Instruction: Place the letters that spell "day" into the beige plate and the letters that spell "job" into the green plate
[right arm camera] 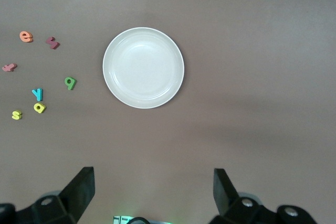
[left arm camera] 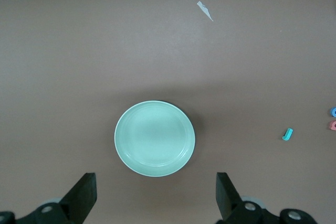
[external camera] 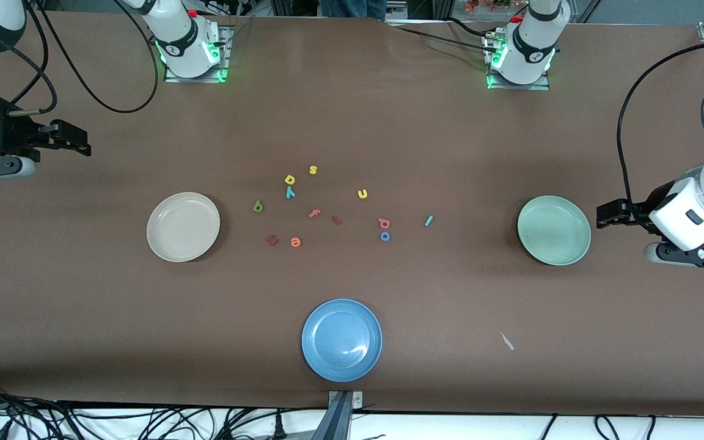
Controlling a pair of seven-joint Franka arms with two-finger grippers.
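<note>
The beige plate lies toward the right arm's end, the green plate toward the left arm's end; both hold nothing. Between them lie the yellow a, teal y and green d. Closer to the green plate are the teal j, pinkish b and blue o. My right gripper hangs open, off the beige plate's rim. My left gripper hangs open beside the green plate.
A blue plate sits nearest the front camera. Other letters lie among the task's own: yellow s, yellow u, orange e, a pink letter and two dark red ones. A white scrap lies by the front edge.
</note>
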